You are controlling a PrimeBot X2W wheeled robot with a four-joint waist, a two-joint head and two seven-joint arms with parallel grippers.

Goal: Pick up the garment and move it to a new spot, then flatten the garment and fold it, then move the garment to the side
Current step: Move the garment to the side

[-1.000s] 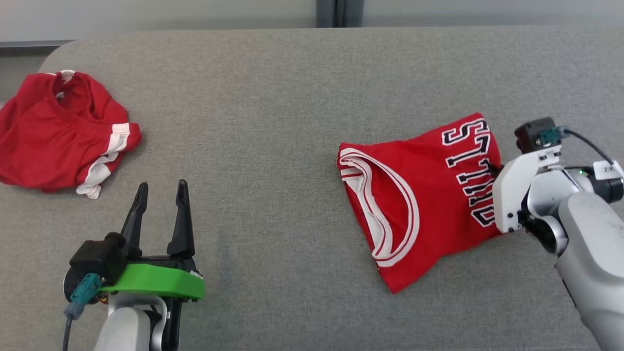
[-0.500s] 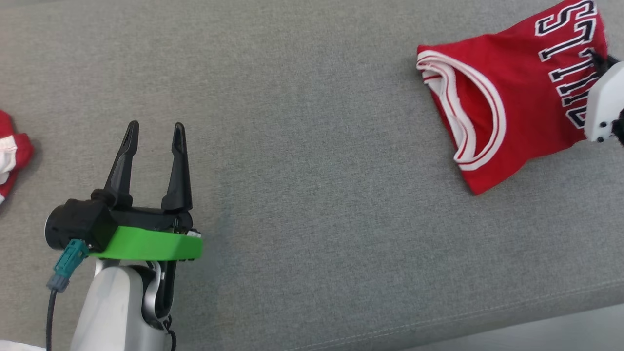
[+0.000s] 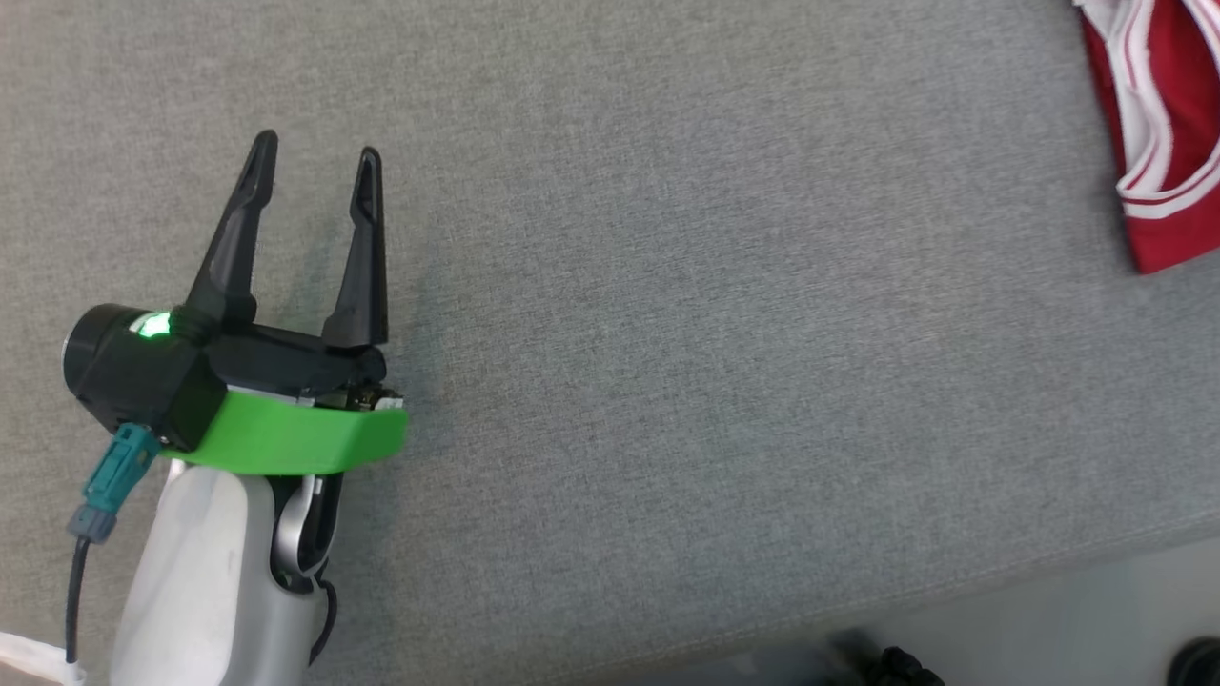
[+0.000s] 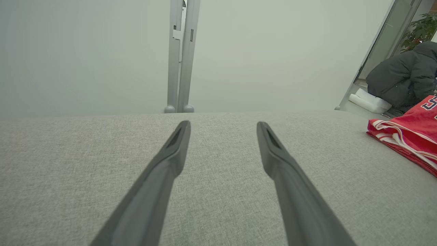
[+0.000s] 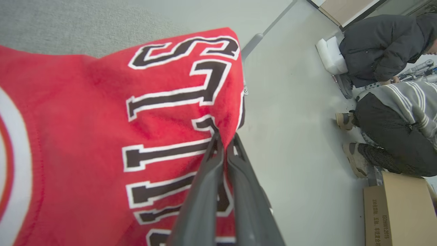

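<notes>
Right hand (image 5: 223,141) pinches the folded red jersey (image 5: 102,136) by its edge — it's already dragged aside; left hand (image 3: 313,167) hovers wide, empty.

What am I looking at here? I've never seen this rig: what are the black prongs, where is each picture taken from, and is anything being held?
The prongs are a two-armed robot's gripper fingers. The head camera looks down on a grey padded surface: the left gripper hovers open and empty, and a folded red jersey lies at the far right edge. The left wrist camera looks along that gripper's fingers, jersey off to the side. The right wrist camera shows the right gripper pinched shut on the jersey's edge. People crouch on the floor beyond, beside a cardboard box.
</notes>
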